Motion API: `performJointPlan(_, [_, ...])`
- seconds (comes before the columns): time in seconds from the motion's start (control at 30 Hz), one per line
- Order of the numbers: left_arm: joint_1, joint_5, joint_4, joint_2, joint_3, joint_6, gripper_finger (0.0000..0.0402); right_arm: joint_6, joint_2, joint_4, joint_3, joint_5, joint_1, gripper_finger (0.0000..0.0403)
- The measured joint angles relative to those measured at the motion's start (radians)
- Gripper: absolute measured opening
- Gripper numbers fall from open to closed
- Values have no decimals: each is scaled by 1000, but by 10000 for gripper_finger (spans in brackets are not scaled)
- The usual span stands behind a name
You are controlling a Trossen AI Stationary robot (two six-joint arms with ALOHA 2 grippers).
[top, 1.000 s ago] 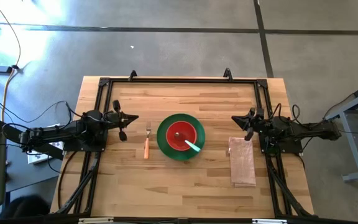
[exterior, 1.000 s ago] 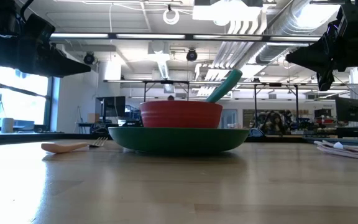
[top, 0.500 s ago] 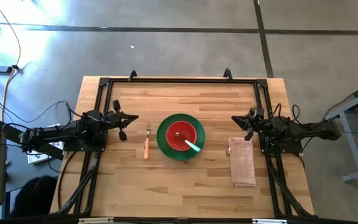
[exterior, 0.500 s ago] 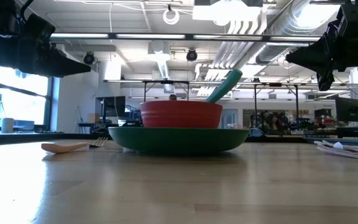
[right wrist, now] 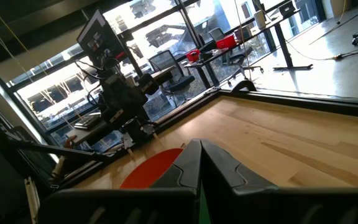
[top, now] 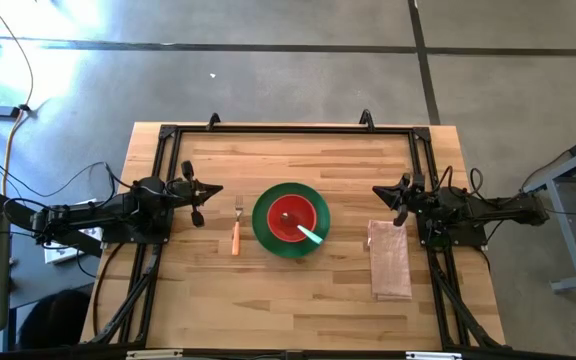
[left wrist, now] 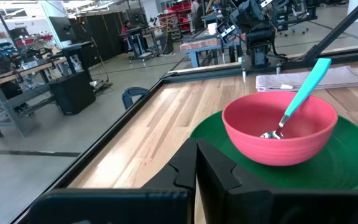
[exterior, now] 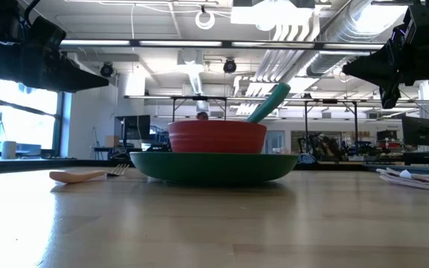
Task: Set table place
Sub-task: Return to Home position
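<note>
A round green plate (top: 268, 232) lies at the table's middle with a red bowl (top: 290, 213) on it. A teal-handled spoon (top: 311, 235) stands in the bowl, its handle leaning on the rim; it also shows in the left wrist view (left wrist: 303, 93). An orange-handled fork (top: 236, 232) lies flat left of the plate. A folded pinkish-beige napkin (top: 390, 260) lies flat at the right. My left gripper (top: 204, 200) is shut and empty at the left, raised above the table. My right gripper (top: 390, 201) is shut and empty at the right, above the napkin's far end.
A black metal rail frame (top: 288, 130) edges the wood table (top: 298, 290). Bare wood lies between the plate and the near edge. Cables and a stand (top: 68, 245) sit off the left edge. The room beyond holds desks and equipment.
</note>
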Motion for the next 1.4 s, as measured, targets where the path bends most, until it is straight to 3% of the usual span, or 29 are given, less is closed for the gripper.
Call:
performJointPlan(1.03, [1, 1, 2, 1, 0, 0, 1, 0, 0, 0, 0, 0, 0, 0])
performJointPlan(1.13, [70, 17, 69, 131, 4, -3, 1, 0, 0, 0, 0, 0, 0, 0])
performJointPlan(1.4, [126, -58, 4, 337, -1, 0, 1, 0, 8, 0, 0, 1, 0, 0])
